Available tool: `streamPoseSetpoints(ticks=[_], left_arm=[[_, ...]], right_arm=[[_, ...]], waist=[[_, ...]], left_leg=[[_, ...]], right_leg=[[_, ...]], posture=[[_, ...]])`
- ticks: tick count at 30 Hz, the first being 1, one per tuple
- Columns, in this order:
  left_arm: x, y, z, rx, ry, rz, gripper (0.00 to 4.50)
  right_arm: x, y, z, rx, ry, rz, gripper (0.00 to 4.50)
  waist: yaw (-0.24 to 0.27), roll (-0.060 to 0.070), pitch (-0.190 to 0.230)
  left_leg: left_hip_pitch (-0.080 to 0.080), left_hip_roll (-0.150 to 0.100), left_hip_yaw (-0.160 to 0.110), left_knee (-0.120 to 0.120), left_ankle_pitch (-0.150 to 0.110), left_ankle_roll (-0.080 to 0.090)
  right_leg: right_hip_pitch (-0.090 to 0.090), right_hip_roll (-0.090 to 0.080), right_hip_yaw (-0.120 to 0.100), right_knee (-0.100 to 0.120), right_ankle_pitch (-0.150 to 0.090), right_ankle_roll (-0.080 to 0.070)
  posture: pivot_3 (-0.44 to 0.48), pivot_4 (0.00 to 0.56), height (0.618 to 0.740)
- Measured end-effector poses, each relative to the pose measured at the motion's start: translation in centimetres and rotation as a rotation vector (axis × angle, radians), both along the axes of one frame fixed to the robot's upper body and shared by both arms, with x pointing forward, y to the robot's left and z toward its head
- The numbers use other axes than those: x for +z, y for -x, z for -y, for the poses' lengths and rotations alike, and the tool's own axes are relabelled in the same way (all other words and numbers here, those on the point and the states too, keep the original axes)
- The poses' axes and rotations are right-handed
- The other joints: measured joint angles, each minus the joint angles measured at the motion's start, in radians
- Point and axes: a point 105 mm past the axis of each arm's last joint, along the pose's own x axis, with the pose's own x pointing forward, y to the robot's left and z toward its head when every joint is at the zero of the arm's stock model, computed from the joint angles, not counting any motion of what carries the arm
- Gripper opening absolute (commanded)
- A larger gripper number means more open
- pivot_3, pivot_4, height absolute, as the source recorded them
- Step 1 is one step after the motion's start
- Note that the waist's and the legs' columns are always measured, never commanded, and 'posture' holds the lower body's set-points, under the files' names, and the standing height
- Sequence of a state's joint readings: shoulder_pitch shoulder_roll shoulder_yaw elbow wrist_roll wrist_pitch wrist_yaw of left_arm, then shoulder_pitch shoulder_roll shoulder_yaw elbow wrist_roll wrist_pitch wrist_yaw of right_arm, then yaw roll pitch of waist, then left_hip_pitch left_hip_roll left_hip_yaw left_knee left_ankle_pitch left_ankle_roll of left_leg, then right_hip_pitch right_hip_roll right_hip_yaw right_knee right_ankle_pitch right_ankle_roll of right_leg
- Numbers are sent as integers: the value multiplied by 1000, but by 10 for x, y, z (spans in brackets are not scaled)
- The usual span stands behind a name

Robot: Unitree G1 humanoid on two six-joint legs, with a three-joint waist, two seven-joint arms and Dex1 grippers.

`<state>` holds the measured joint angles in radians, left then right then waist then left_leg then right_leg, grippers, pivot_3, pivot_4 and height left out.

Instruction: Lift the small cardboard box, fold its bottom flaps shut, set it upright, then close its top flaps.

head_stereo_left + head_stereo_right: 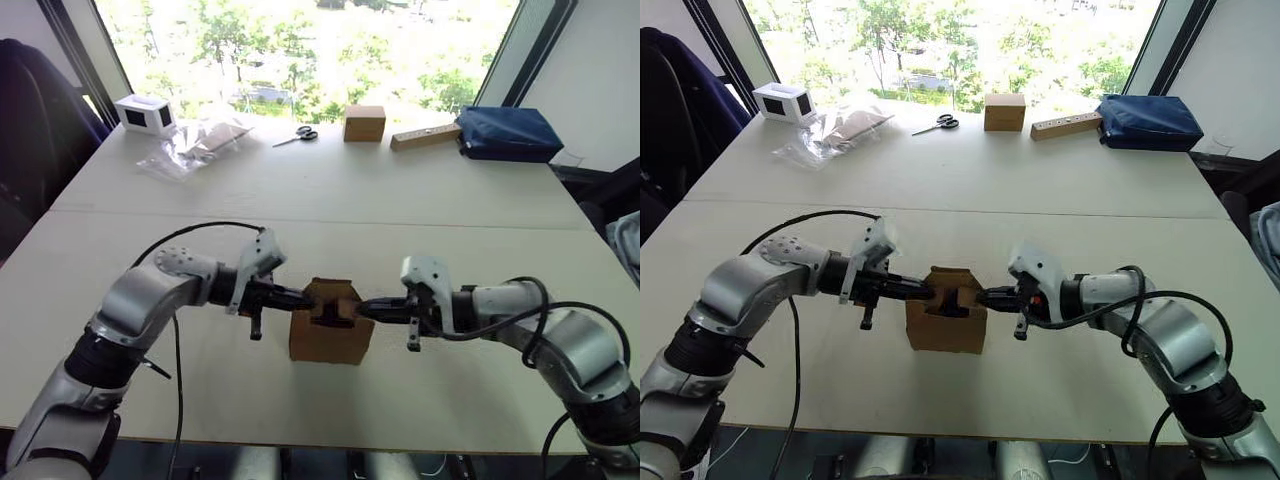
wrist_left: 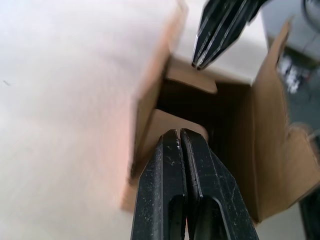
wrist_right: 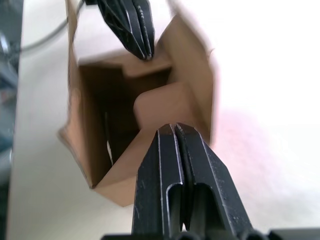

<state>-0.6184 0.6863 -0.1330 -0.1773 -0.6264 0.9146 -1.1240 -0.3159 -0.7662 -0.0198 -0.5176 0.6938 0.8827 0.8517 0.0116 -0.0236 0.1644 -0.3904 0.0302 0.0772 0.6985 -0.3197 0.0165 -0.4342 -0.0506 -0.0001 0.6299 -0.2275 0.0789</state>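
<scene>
The small cardboard box stands upright on the table near its front edge, its top end open. My left gripper is shut, its tip resting on the left top flap, which tilts inward over the opening. From the other side my right gripper is also shut, its tip on the right top flap, likewise bent inward. The two tips face each other across the opening, a short gap apart. The near and far top flaps still stand up. The bottom flaps are hidden beneath the box.
Along the far edge by the window lie a white box with a dark window, a crumpled plastic bag, scissors, a brown cardboard block, a wooden bar and a blue bag.
</scene>
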Motion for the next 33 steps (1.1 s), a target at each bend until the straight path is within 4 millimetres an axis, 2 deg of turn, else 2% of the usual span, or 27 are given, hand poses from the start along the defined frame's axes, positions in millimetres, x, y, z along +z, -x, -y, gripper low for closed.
streamPoseSetpoints(ticks=[3,8,12,14,17,22,28,33], left_arm=[[9,-9,-8,35,47,-9,70],[-3,-25,-20,108,53,-39,70],[-14,-37,-26,146,34,-29,70],[-25,-42,-29,156,8,-25,70],[-39,-46,-20,122,9,-45,70],[-50,-49,-3,34,-10,-39,70],[-56,-45,0,-47,-35,-38,70],[-60,-42,7,-89,-49,-24,70]], right_arm=[[19,2,4,-31,-73,18,0],[33,15,-2,-19,-118,15,0],[32,37,-13,47,-119,-28,0],[24,56,-21,117,-87,-83,0],[17,68,-32,159,-72,-111,0],[12,66,-43,148,-39,-91,0],[-8,61,-44,100,100,-69,0],[-11,58,-44,85,119,-49,0]], waist=[[-1,0,0],[-2,0,0],[1,0,0],[2,0,0],[0,0,0],[0,0,0],[-2,0,0],[1,0,0]], left_leg=[[0,0,0,0,0,0],[0,0,0,0,0,0],[0,0,0,0,0,0],[0,0,0,0,0,0],[-1,-1,0,0,0,0],[-2,-2,0,0,0,0],[-2,-2,1,0,0,1],[-2,-3,0,0,0,1]], right_leg=[[0,0,0,0,0,0],[0,0,0,0,0,0],[0,-1,0,0,0,0],[0,-2,-1,0,0,-1],[0,-3,0,-1,0,-1],[-1,-4,-1,-1,-1,-1],[-2,-5,-1,-1,-1,-1],[-2,-5,-1,-1,-1,-1]], posture=[[0,150,740],[0,150,740],[0,150,740],[0,150,740],[0,150,740],[0,150,740],[0,150,740],[0,150,740]])
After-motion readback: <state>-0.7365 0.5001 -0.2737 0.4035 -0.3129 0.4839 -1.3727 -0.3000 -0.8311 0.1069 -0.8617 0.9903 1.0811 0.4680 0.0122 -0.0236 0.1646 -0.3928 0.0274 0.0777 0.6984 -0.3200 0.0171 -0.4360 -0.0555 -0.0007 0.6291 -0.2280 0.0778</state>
